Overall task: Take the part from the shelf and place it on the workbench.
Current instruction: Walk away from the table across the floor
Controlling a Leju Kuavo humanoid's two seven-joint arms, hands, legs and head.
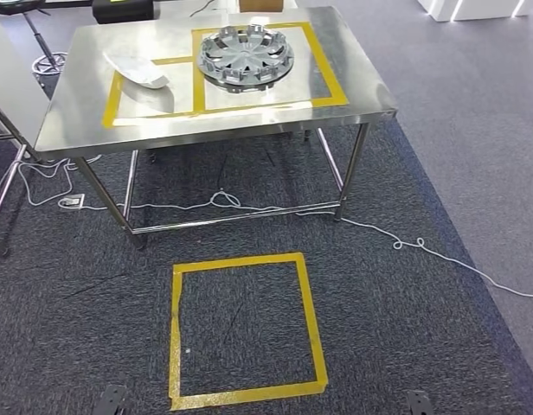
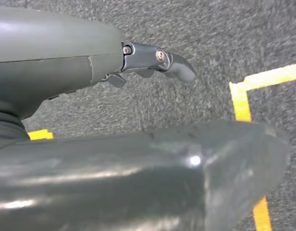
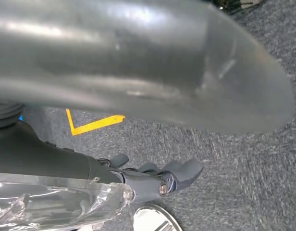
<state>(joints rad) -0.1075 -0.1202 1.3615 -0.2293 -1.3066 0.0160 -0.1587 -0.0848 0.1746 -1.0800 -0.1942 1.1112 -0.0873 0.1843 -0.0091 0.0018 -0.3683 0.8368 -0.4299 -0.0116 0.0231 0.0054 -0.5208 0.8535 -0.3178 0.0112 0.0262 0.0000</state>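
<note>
The left hand (image 2: 158,60) hangs over grey carpet, fingers stretched out, thumb well apart, holding nothing. A corner of the yellow floor tape (image 2: 241,98) lies just past its fingertips. The right hand (image 3: 165,178) hangs likewise, slack and wide, with nothing between thumb and fingers. A glassy, shiny shape (image 3: 59,204) lies along the back of its fingers, and I cannot tell what it is.

Well ahead of both hands stands the steel bench (image 1: 211,134). The task's part, a silver wheel cover (image 1: 246,57), lies flat on it inside a yellow taped box, its rim touching the dividing strip. A pale curved panel (image 1: 138,71) lies in the neighbouring box.

The placing looks done. The risk I see is the white cable (image 1: 251,210) trailing across the carpet under the bench and off to the right: stepping forward could snag a foot.

No brand, label or writing is legible.
</note>
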